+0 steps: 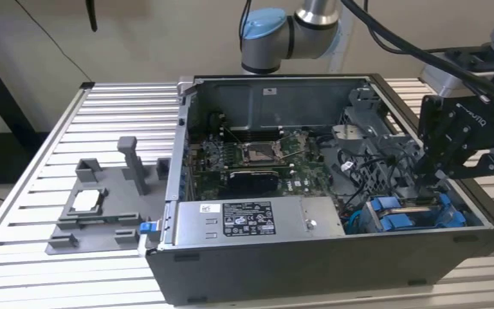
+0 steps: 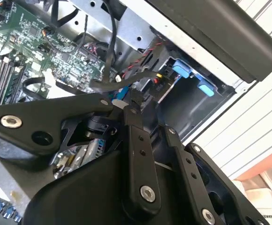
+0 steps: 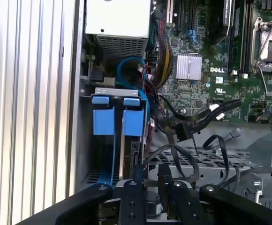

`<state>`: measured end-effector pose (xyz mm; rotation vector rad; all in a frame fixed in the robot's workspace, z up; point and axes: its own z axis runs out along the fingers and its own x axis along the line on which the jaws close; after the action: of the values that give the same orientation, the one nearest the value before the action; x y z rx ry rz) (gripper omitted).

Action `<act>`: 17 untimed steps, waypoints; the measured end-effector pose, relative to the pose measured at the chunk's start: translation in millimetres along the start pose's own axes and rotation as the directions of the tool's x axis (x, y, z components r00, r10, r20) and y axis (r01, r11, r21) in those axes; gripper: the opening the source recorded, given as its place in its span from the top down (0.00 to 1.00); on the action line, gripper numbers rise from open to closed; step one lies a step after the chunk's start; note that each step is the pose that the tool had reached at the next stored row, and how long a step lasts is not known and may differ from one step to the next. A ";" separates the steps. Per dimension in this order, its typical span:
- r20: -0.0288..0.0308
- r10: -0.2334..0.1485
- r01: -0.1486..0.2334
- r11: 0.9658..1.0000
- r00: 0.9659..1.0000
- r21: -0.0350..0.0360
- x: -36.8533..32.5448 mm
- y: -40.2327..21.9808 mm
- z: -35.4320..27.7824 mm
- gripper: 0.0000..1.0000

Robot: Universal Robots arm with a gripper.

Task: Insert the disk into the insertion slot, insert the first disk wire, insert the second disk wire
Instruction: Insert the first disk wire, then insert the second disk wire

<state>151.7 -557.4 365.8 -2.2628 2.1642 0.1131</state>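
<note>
"Where is the claw?"

"The claw (image 1: 440,181) hangs over the open computer case (image 1: 333,273). It is above the case's near corner on the exterior view's right, and it points down into the case."

"Is it open? Has it got hold of something?"

"It is slightly open, but I cannot tell if it has anything in it."

"And the disk?"

"The disk (image 3: 104,123) sits in the insertion slot (image 3: 109,90), under the claw. In the first wrist view its two blue end tabs show side by side at the slot's open end."

"What is next to the slot?"

"Loose black wires (image 3: 201,115) curl just beside it. One of them ends in a black plug (image 3: 183,129) near the slot. Further in lies the green motherboard (image 1: 256,154). The silver power-supply box (image 1: 247,219) lies along the case's near edge, next to the slot."

"And outside the case?"

"A grey holder (image 1: 101,219) stands on the slatted bench (image 1: 24,257). It is near the bench's edge on the exterior view's left, well apart from the claw."
</note>
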 end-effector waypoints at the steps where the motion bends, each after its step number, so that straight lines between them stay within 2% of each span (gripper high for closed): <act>1: 0.000 0.000 0.000 1.000 1.000 0.000 -2.0 1.6 -0.4 0.73; 5: 0.000 0.000 0.000 1.000 1.000 0.004 -6.8 8.4 -5.9 0.73; 10: -0.001 -0.001 0.001 1.000 1.000 0.015 -8.3 15.7 -16.6 0.73; 13: -0.001 -0.001 0.001 1.000 1.000 0.024 -8.9 21.1 -23.5 0.73; 17: -0.002 -0.002 0.002 0.999 1.000 0.044 -9.6 32.5 -25.1 0.73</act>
<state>120.0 -550.7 392.8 -2.2429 2.1426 0.0624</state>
